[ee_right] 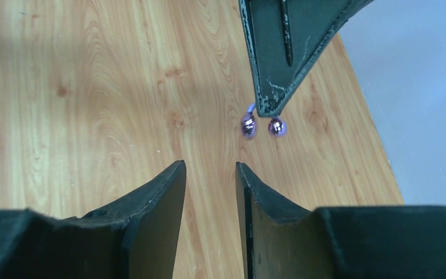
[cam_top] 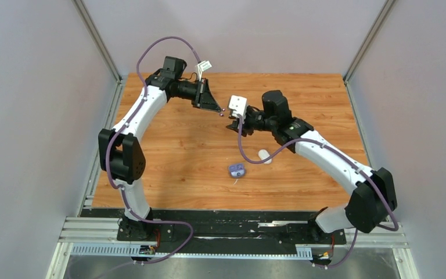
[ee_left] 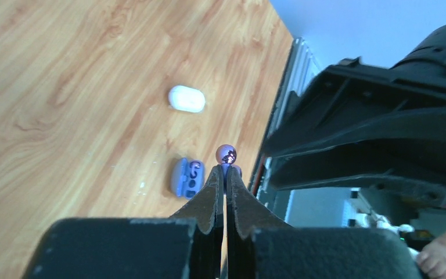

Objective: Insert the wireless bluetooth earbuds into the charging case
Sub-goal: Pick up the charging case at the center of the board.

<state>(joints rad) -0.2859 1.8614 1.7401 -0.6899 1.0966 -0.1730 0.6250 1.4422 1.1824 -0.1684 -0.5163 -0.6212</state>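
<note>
Two purple earbuds (ee_right: 248, 125), glossy and bead-like, sit side by side at the very tip of the left claw (ee_right: 267, 109). They are raised above the desk (cam_top: 174, 145) over its far middle part. The left wrist view shows one bud (ee_left: 226, 154) just beyond the fingertips and part of the other beside them. That claw (ee_left: 225, 170) is clenched, its two fingers pressed together down their length, pinching the buds at the end.

The right claw (ee_right: 209, 172) faces the buds from close by. It is released, with a clear gap between its fingers and nothing in it, and it does not touch the buds. From above, the two claws (cam_top: 219, 111) (cam_top: 231, 124) meet almost tip to tip.

A purple case (cam_top: 237, 170) lies on the desk nearer the arm bases, its lid swung open (ee_left: 187, 177). What its recesses contain cannot be made out. A white case (ee_left: 187, 99), pebble-shaped and closed, lies flat near the purple one without touching it. In the overhead view the right arm's cable (cam_top: 250, 156) crosses just beside the white case (cam_top: 264, 154).
</note>
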